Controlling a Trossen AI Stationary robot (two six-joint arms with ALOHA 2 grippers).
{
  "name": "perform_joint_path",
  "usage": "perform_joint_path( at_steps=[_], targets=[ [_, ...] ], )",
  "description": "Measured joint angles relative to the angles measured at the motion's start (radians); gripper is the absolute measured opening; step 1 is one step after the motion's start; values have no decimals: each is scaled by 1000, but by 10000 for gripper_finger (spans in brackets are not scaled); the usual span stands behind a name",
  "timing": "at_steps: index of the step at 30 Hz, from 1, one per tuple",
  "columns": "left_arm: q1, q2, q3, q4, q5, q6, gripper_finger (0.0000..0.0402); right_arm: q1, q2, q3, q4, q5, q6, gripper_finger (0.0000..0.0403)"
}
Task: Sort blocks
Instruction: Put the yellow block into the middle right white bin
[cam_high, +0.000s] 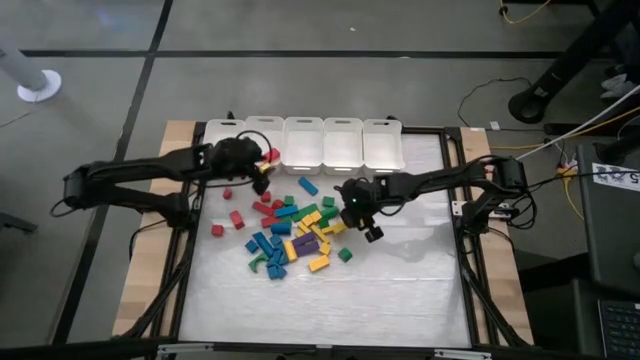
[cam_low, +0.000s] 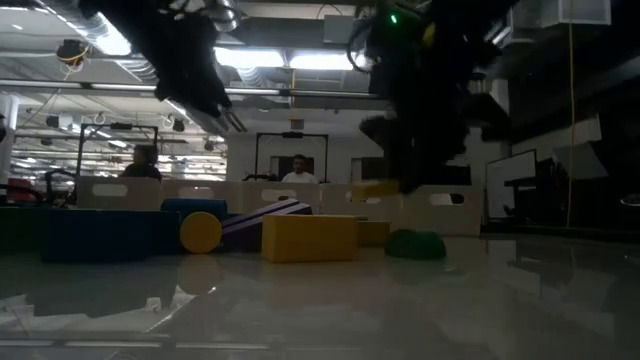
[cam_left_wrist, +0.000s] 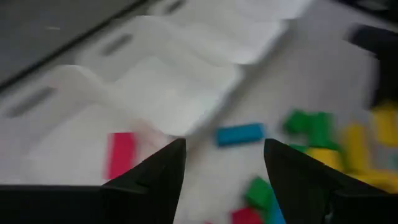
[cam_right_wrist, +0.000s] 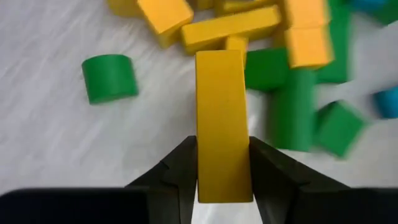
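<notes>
Several small coloured blocks (cam_high: 295, 235) lie in a loose pile on the white mat in front of a row of white bins (cam_high: 303, 143). My right gripper (cam_right_wrist: 222, 143) hangs over the pile's right side (cam_high: 370, 232), shut on a yellow bar (cam_right_wrist: 221, 106). My left gripper (cam_left_wrist: 224, 146) is open and holds nothing; it hangs at the near rim of the left bins (cam_high: 262, 172). A red block (cam_left_wrist: 121, 154) lies flat inside a bin there. A green cylinder (cam_right_wrist: 110, 77) lies on its side on the mat, apart from the pile. My right gripper pinches the yellow bar's two long sides (cam_right_wrist: 222, 180) between its two fingers, near one end. The fingers slant down from the table's right side and lie along the bar, which sticks out beyond the fingertips. The bar (cam_low: 375, 188) hangs clear of the mat.
A black frame (cam_high: 455, 200) borders the mat on the wooden table. Bare mat (cam_high: 400, 300) stretches toward the near edge. Cables and a stand (cam_high: 540, 95) are off the table's right. Two people (cam_low: 298, 172) sit far behind the bins.
</notes>
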Motion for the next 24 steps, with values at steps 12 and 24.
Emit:
perform_joint_path(
  at_steps=[12, 24],
  targets=[
    [-174, -34, 0, -131, 42, -117, 205, -86, -2, 278, -151, 419, -210, 129],
    [-327, -29, 0, -136, 55, -126, 205, -365, 25, 289, -144, 321, -221, 132]
  ],
)
